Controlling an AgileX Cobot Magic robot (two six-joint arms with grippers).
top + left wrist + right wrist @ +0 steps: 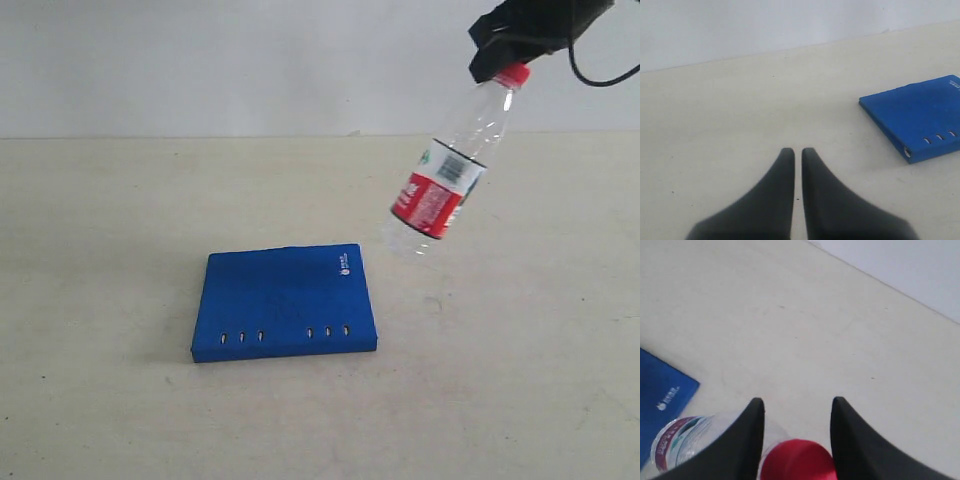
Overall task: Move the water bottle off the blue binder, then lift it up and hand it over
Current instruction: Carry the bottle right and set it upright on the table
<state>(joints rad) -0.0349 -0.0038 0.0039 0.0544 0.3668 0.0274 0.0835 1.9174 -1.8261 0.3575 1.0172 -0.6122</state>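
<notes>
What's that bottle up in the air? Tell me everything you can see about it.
The bottle is small, clear plastic and looks empty, with a red cap and a red-and-white label with a green patch. It hangs in the air, tilted, cap uppermost and base slanting down toward the binder, touching neither that nor the table. Only the right gripper touches it, gripping at the cap end.

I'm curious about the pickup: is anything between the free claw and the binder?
Nothing visible: only table lies between the left gripper and the binder; the right gripper holds the bottle aloft, aside.
</notes>
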